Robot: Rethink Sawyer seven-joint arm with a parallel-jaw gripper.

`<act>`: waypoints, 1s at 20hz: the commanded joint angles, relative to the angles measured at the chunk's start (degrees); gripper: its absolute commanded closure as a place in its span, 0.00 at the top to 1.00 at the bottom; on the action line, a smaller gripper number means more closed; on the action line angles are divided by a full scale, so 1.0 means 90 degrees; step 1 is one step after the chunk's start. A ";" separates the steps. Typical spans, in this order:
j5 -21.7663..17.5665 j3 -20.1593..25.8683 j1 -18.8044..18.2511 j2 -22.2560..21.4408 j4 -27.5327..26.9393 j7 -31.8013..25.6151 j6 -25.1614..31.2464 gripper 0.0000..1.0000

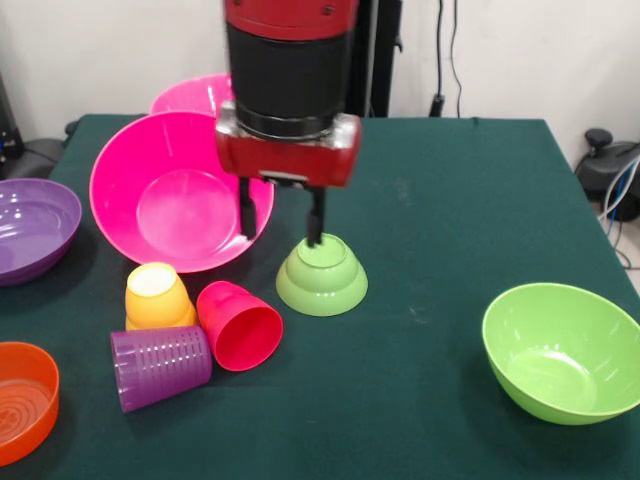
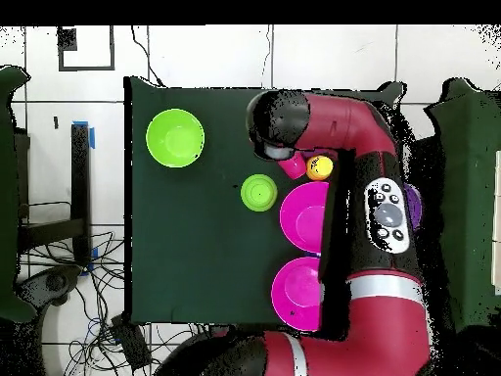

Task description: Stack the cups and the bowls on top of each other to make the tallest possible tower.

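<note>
My gripper [image 1: 280, 230] is open and empty, well above the table. One finger hangs in front of the tilted large pink bowl [image 1: 170, 195]; the other is at the top of the upturned small green bowl [image 1: 322, 278], which also shows in the overhead view [image 2: 259, 192]. The yellow-orange cup [image 1: 158, 296] stands near the front. The red cup [image 1: 240, 325] and the ridged purple cup [image 1: 160, 367] lie on their sides beside it. A second pink bowl [image 1: 192, 95] sits behind the first. The small blue bowl is out of view.
The wide purple bowl [image 1: 30, 230] is at the left edge and the orange bowl [image 1: 20, 400] at the front left corner. The large lime green bowl [image 1: 560, 350] stands upright at the front right. In the overhead view the arm [image 2: 377, 196] covers the cups' side.
</note>
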 commanded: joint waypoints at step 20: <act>0.0065 -0.0644 0.0296 0.0226 0.0501 0.0543 0.0550 1.00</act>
